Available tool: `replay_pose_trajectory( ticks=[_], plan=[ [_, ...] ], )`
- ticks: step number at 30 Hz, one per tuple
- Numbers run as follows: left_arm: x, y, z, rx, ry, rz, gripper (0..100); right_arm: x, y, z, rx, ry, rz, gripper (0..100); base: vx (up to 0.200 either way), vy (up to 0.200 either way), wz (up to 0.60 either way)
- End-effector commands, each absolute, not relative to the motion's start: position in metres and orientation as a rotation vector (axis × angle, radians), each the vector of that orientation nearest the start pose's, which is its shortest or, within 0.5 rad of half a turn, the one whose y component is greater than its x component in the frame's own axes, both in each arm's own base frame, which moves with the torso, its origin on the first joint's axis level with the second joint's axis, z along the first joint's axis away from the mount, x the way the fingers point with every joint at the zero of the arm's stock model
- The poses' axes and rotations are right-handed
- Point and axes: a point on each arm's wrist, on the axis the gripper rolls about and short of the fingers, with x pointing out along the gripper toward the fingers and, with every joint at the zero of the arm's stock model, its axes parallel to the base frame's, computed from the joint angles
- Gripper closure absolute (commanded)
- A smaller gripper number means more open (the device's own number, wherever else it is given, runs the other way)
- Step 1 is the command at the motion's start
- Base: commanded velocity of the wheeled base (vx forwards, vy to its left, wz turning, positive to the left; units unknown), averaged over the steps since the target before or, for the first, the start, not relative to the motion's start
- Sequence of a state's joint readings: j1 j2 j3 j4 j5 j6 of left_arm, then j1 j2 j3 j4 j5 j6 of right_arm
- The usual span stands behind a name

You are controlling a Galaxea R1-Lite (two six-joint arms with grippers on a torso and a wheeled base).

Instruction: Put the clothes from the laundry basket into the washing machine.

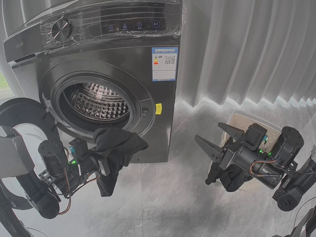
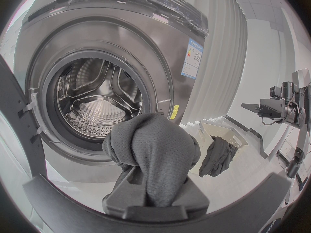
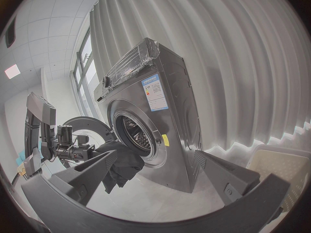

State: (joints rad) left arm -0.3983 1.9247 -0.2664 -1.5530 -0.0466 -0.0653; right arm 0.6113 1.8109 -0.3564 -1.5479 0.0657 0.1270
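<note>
The left arm reaches forward at a low level, its wrist level with the lower rim of the washing machine opening. The left gripper is clamped on a dark garment, which bunches over the fingers and hangs down just in front of the open drum. The right arm is bent above the laundry basket, with the right gripper spread wide and empty. A second dark garment drapes over the basket's rim.
</note>
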Motion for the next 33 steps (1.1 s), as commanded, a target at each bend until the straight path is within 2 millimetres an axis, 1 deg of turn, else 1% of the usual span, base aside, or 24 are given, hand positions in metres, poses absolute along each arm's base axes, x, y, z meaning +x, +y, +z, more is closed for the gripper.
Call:
replay_pose_trajectory(
  ticks=[1,4,15,16,18,26,31,33],
  plan=[
    [0.244,-0.107,0.088,-0.044,0.128,-0.45,100,0.22,0.156,0.136,0.146,-0.048,0.681,0,0.0,0.0,0.0],
    [0.243,-0.108,0.088,-0.048,0.13,-0.454,100,0.22,0.155,0.136,0.146,-0.048,0.675,0,0.0,0.0,0.0],
    [0.244,-0.108,0.082,-0.042,0.151,-0.453,100,0.219,0.153,0.133,0.143,-0.033,0.669,0,0.0,0.2,0.0],
    [0.244,-0.108,0.082,-0.041,0.149,-0.453,100,0.218,0.152,0.131,0.141,-0.022,0.667,0,0.0,0.2,0.0],
    [0.244,-0.109,0.082,-0.041,0.151,-0.453,100,0.216,0.15,0.127,0.134,-0.004,0.66,0,0.0,0.0,0.0],
    [0.246,-0.108,0.081,-0.039,0.153,-0.442,100,0.212,0.14,0.1,0.095,0.119,0.621,0,0.0,0.0,0.0],
    [0.246,-0.107,0.079,-0.035,0.16,-0.435,100,0.211,0.132,0.088,0.079,0.179,0.546,0,0.0,0.0,0.0],
    [0.245,-0.107,0.079,-0.036,0.158,-0.435,100,0.213,0.13,0.085,0.079,0.191,0.529,0,0.0,0.2,0.0]
  ],
)
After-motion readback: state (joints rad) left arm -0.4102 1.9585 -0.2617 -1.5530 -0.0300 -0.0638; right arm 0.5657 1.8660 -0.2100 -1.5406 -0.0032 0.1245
